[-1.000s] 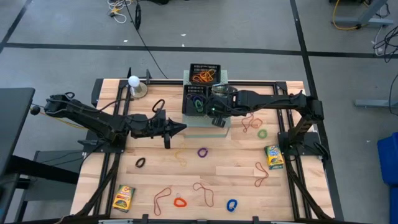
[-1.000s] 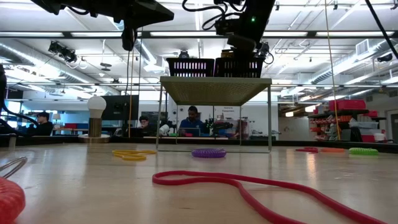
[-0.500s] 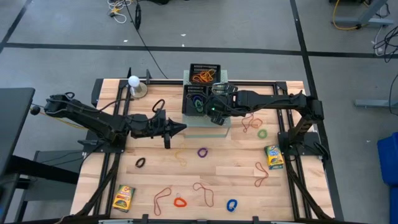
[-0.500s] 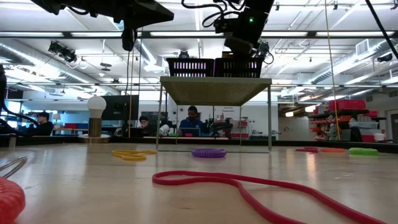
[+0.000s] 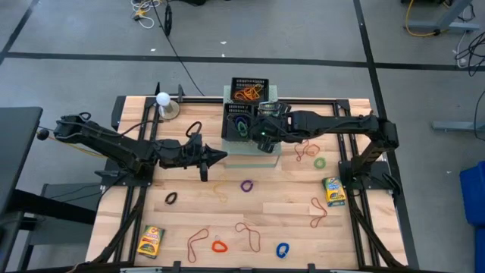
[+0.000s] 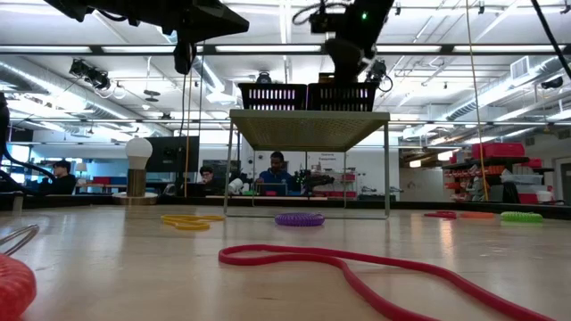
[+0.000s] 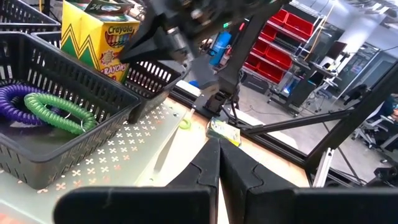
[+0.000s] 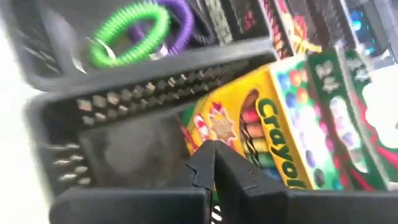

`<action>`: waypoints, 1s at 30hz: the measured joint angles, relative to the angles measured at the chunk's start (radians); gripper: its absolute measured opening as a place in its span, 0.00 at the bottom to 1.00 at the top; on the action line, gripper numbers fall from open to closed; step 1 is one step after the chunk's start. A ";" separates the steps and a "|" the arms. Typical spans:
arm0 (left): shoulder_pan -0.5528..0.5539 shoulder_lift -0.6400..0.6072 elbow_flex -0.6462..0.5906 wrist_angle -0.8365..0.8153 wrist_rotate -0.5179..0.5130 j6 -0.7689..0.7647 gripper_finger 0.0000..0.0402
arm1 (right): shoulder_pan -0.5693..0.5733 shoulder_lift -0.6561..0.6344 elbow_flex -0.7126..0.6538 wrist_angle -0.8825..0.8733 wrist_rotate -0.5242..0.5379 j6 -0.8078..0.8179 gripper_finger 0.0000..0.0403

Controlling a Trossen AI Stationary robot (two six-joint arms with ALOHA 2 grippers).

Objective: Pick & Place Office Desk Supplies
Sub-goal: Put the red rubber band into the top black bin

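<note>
Now your right gripper (image 8: 211, 163), jaws closed and holding nothing visible, hangs over the crayon box (image 8: 283, 124) standing in the mesh tray (image 8: 143, 118), so you should probably retreat toward another supply, left gripper (image 7: 217, 163) shut mid-table.

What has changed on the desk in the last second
Only the right gripper moved: it shifted slightly and rose a little above the mesh trays on the pale-green box, fingers shut and holding nothing. The left gripper stayed put, and the rubber bands and crayon boxes lie unchanged.
</note>
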 joint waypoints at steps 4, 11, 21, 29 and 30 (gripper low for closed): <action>0.001 0.000 0.000 -0.019 0.000 -0.002 0.02 | 0.028 -0.043 0.000 -0.002 -0.030 0.020 0.03; 0.011 0.000 -0.003 -0.073 0.008 0.010 0.02 | 0.066 -0.151 0.000 -0.010 -0.223 0.103 0.03; 0.040 -0.004 -0.110 -0.083 0.242 0.061 0.01 | 0.245 -0.381 -0.305 0.214 -0.236 0.362 0.01; 0.002 0.016 -0.120 -0.290 0.359 -0.052 0.03 | 0.501 -0.467 -0.456 0.187 0.023 0.729 0.02; -0.011 0.022 -0.120 -0.320 0.344 -0.068 0.03 | 0.520 -0.466 -0.466 0.169 0.042 0.768 0.02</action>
